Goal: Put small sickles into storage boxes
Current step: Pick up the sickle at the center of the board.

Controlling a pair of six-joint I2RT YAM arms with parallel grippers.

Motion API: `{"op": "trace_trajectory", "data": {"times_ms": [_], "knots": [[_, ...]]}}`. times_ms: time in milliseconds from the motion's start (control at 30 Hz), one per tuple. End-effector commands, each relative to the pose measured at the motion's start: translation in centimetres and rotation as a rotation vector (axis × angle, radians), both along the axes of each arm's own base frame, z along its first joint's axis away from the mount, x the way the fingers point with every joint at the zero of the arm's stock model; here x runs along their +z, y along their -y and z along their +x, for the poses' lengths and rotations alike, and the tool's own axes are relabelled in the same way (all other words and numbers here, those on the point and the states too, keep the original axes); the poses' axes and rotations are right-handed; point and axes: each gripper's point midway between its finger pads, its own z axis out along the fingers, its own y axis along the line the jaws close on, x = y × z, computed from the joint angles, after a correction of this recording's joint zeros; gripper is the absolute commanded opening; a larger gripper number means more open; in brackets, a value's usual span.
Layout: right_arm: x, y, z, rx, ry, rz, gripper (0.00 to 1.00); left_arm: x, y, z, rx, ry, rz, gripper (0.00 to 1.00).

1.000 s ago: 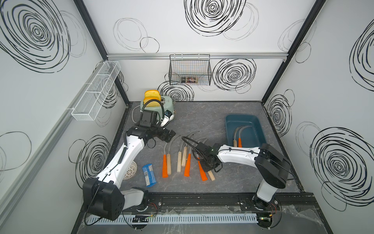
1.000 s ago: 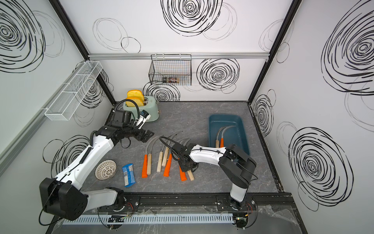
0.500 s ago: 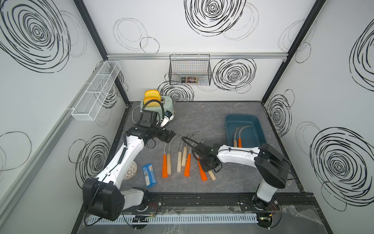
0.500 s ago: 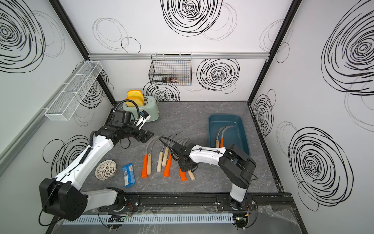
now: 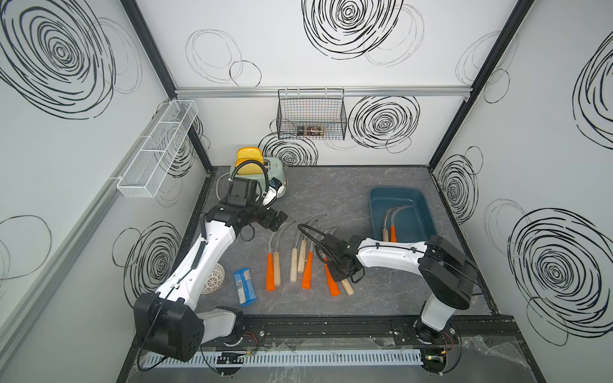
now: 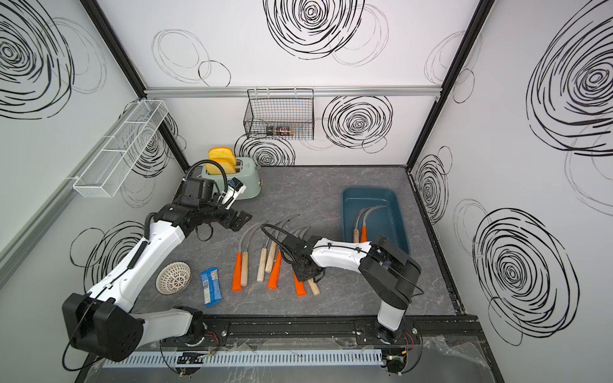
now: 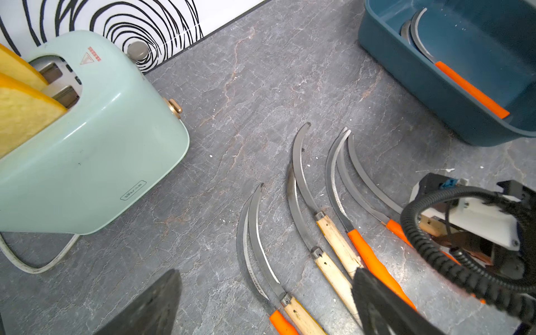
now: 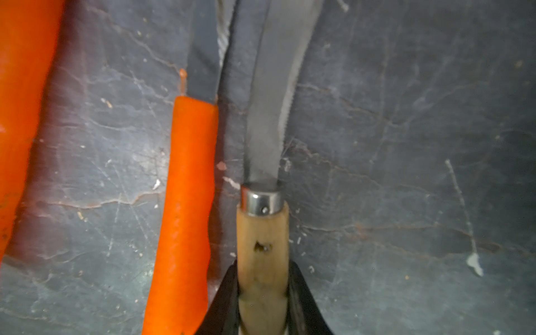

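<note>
Jaws of right claw (image 8: 262, 293) clamp wood-handled sickle (image 8: 262, 232) beside orange-handled sickle (image 8: 188, 203).

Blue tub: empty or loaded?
Loaded. The blue tub holds two sickles lying side by side, an orange-handled sickle and a wooden-handled sickle, with their handles at its near end.

Wood-handled sickle (image 8: 262, 232): pale wood, shiny metal collar, dull grey blade; toaster (image 7: 101, 139) glossy; tabletop (image 7: 246, 87) matt, veined.
</note>
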Motion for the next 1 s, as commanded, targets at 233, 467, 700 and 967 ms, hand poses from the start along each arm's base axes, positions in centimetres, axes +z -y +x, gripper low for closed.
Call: {"op": "trace_trajectory", "data": {"times_ms": [233,467,700,967], "knots": [[1.2,1.8,0.5,-0.028,0.04,0.006,0.0,1.8,0.6,1.0,-0.003,0.032,-0.031,0.96],[2.2,1.9,1.0,-0.028,0.05,0.044,0.0,1.9,0.6,1.0,-0.001,0.034,-0.033,0.96],[2.9,2.3,1.6,-0.034,0.064,0.048,0.0,2.0,0.8,1.2,0.0,0.032,-0.037,0.96],[4.8,2.0,3.0,-0.051,0.08,0.121,0.0,1.9,0.8,1.4,-0.009,0.031,-0.024,0.96]]}}
